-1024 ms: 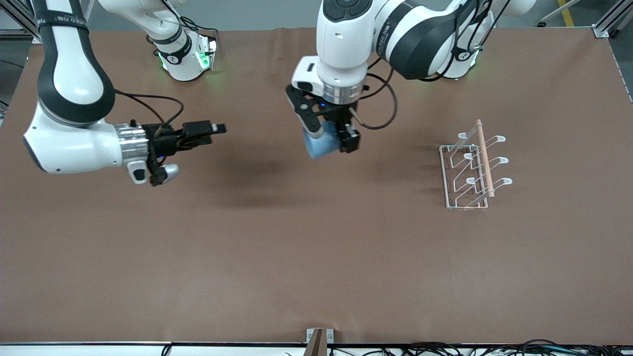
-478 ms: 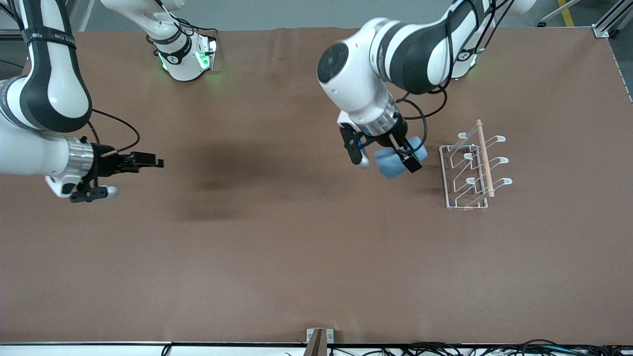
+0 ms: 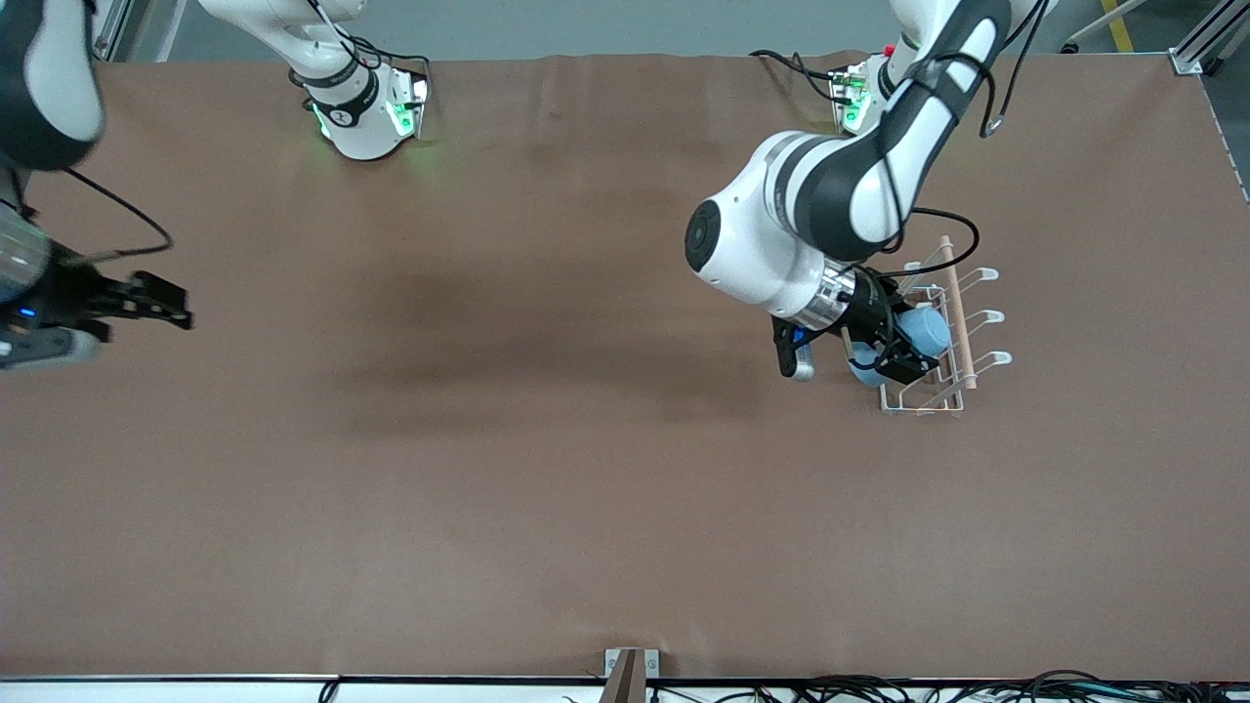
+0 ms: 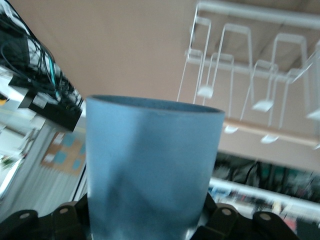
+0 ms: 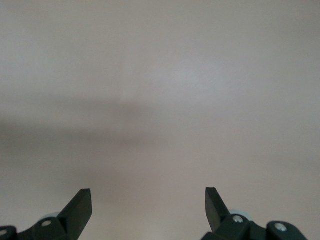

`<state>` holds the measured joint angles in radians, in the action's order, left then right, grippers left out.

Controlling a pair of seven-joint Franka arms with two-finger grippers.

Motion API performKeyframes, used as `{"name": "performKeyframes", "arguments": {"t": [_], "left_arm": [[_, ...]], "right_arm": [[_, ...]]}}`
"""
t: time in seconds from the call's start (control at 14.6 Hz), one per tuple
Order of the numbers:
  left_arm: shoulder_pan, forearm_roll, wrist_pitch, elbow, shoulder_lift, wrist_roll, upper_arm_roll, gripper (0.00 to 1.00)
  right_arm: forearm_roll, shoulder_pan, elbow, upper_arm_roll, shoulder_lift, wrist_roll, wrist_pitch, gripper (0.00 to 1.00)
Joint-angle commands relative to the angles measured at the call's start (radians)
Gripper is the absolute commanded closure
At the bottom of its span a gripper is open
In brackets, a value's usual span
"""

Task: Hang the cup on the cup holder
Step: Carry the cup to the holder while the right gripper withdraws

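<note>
One cup (image 3: 923, 332) sits clamped in my left gripper (image 3: 903, 353), its long axis tipped on its side, mouth toward the one cup holder (image 3: 952, 322) beneath it; six prongs (image 4: 260, 106) face that mouth; my right gripper (image 3: 146, 298) moves away to the left, spread wide over bare table (image 3: 547, 488), well apart.

R-wrist cam | I see my right gripper (image 5: 148, 202) with both black fingertips (image 5: 80, 205) spread wide, nothing between them | under it only bare brown table (image 5: 165, 90) | soft shadow band crossing the surface
</note>
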<state>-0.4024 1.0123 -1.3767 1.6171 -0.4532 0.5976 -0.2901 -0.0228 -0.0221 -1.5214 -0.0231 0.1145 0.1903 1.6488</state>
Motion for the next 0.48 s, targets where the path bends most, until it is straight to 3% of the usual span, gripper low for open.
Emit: {"name": "performKeyframes", "arguments": {"t": [0.0,0.27,0.41], "left_arm": [[0.036,0.080,0.014,0.118,0.034,0.007,-0.006,0.55],[0.079,0.163,0.022,0.202,0.028,0.007,-0.006,0.54],[0.082,0.170,0.022,0.216,0.019,0.007,-0.006,0.53]], "right_arm": [[-0.020,-0.041,0.101,0.015,0.010,0.042,-0.052,0.00],[-0.012,-0.048,0.223,0.015,0.002,0.066,-0.252,0.00],[-0.009,-0.048,0.207,0.015,-0.033,-0.065,-0.282,0.05]]}}
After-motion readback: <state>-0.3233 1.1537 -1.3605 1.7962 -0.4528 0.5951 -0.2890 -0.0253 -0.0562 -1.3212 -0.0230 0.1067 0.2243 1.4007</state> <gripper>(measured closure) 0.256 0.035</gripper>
